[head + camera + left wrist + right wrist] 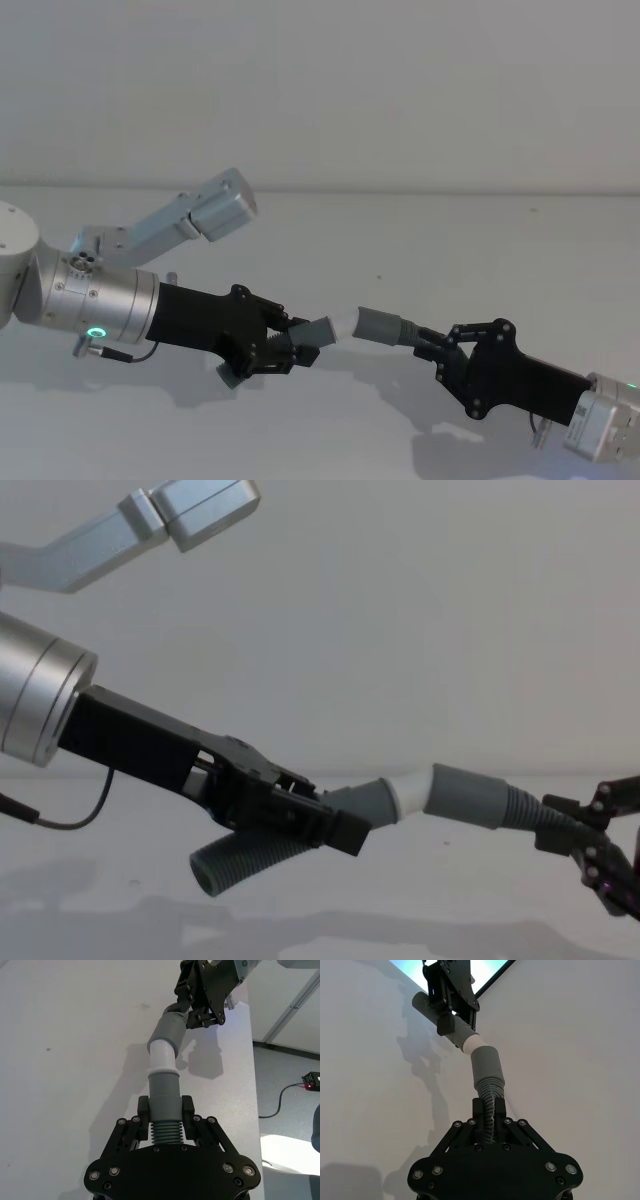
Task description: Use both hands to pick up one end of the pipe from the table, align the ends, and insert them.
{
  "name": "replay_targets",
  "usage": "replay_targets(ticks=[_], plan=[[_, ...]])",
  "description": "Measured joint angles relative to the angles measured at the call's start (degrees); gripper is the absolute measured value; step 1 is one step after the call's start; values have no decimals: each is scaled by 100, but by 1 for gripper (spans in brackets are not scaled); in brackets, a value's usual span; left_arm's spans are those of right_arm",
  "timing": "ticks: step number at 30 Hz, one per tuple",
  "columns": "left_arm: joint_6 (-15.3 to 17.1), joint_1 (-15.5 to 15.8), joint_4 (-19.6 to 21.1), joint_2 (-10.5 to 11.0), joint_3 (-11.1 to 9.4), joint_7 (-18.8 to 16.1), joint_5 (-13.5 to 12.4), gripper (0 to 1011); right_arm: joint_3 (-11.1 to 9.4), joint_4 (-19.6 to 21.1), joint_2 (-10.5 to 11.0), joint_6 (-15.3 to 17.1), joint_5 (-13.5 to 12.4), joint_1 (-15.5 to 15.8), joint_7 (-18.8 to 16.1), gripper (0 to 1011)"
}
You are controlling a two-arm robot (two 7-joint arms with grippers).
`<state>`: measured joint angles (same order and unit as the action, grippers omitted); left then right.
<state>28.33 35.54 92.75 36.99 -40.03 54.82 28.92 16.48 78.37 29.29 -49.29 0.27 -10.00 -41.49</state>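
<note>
1. The left gripper [290,345] is pinching the short hose piece [250,865] on the grey cuff [164,1091], at its rear end where the ribs begin, with the fingers pressed against both sides. I think it is holding on the cuff so that the tip cannot bend away when the other piece is pushing on it.

2. The right gripper [437,347] is pinching the long hose piece [490,1105] on the ribs just behind the socket cuff [383,326]. This grip is keeping the socket stiff and pointing toward the left gripper.

3. Between the two grippers, the white tip [345,324] is going into the socket cuff. Part of the white is showing between the two grey cuffs, so I judge the insertion is begun but not complete.

4. The two pieces are not lying on one straight line; in the left wrist view the socket is leaning to one side at the joint. This is probably making the push harder, and the grippers need to turn a little before pressing more.

5. Both pieces are hanging above the table [330,240], not touching it. The free ribbed end of the short piece is sticking out behind and below the left gripper.
</note>
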Motion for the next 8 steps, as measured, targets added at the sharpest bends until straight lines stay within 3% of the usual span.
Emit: replay_targets(ticks=[8], plan=[[12, 4, -2, 5, -10, -6, 11, 371, 16, 0, 9, 5, -11, -7, -3, 110]])
